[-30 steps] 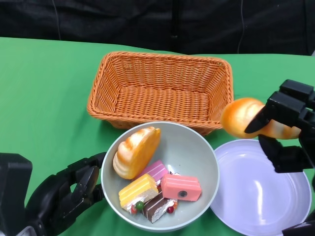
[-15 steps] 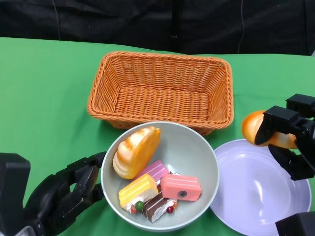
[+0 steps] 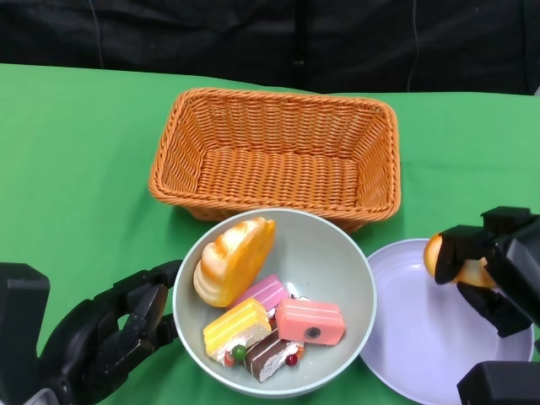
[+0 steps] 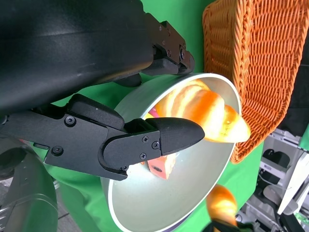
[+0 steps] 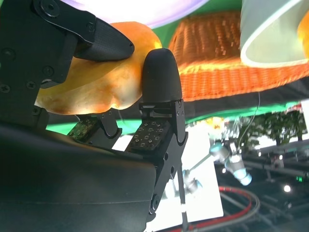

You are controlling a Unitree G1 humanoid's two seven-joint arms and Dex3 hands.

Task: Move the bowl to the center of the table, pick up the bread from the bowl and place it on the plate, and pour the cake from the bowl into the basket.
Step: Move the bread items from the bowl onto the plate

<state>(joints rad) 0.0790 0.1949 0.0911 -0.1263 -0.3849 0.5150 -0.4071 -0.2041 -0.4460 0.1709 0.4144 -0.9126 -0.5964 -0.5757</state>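
i see the right hand [image 3: 494,278] pinching a bread roll [image 3: 447,258] between its fingers [image 5: 160,72], right wrist view confirms the grip. roll sits above the far edge of the plate [image 3: 422,337], can't tell if it touches. plate is just right of the bowl [image 3: 337,253], rims look touching or overlapping. left hand [image 3: 110,337] is at the bowl's left rim, fingers [image 4: 159,140] open around the edge; left wrist view shows one finger over the rim and others outside the wall, but it isn't gripping the bowl. in the bowl: second bread [image 3: 233,260] leaning on the left wall, cake pieces [image 3: 274,325] piled at the near side — pink, yellow, chocolate. basket [image 3: 278,152] sits just behind the bowl, near wall touching or almost touching the bowl rim. all on the green table [image 3: 67,152].
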